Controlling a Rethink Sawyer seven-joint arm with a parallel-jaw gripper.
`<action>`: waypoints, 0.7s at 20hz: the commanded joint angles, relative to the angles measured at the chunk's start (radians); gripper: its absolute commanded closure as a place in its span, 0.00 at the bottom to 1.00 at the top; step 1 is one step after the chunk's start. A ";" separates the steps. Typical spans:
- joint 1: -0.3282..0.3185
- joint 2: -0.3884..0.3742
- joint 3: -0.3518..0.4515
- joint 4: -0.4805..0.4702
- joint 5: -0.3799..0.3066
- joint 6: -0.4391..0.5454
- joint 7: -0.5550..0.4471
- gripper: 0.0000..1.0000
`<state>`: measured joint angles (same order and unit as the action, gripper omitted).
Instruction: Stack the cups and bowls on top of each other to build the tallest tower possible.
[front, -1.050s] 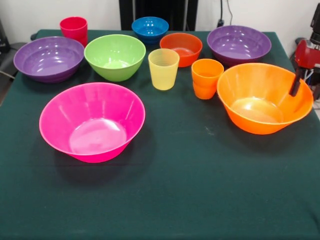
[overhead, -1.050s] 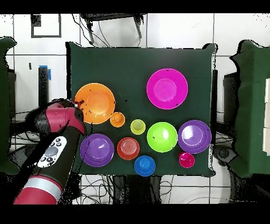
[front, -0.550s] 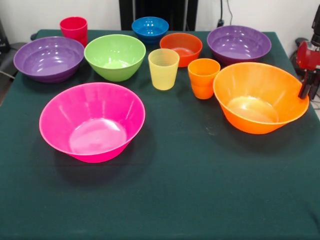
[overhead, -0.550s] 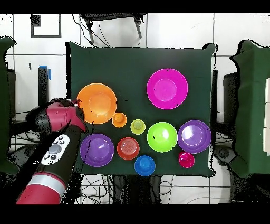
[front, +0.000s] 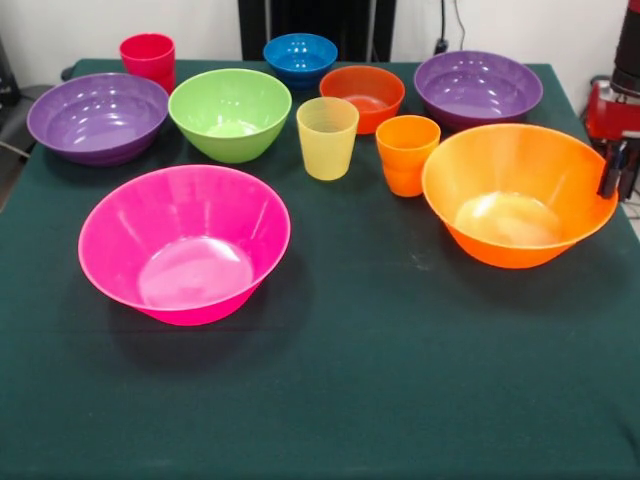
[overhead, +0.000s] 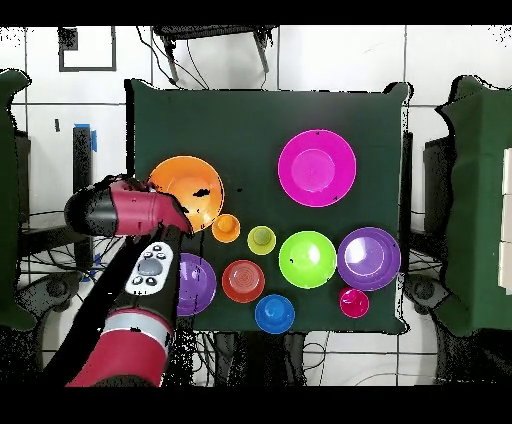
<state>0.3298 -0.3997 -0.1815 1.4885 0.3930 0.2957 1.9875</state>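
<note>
The large orange bowl (front: 518, 195) (overhead: 190, 185) sits at the right of the front view. My gripper (front: 615, 190) is closed on its right rim, holding it. The orange cup (front: 407, 155) stands close against that bowl's left side, with the yellow cup (front: 327, 137) beside it. The pink bowl (front: 185, 243) is nearest the camera. Behind are the green bowl (front: 230, 112), two purple bowls (front: 97, 115) (front: 478, 88), the orange-red bowl (front: 362, 95), the blue bowl (front: 300, 55) and the red cup (front: 147, 58). Nothing is stacked.
From overhead, my red arm (overhead: 130, 215) covers the orange bowl's left edge and part of one purple bowl (overhead: 197, 283). The dark green table (front: 400, 400) ends just right of the gripper, where my red arm is.
My gripper moved from inside the orange bowl's right rim and closed on it. The bowl slid a little left, settled level and now sits close to the orange cup.
</note>
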 joint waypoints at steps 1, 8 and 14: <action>-0.158 -0.076 0.308 0.126 0.008 0.096 0.005 1.00; -0.283 -0.183 0.425 0.168 0.046 0.222 0.009 1.00; -0.486 -0.246 0.682 0.322 0.190 0.261 -0.034 1.00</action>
<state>-0.0198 -0.5774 0.1589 1.6346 0.4598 0.4233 1.9875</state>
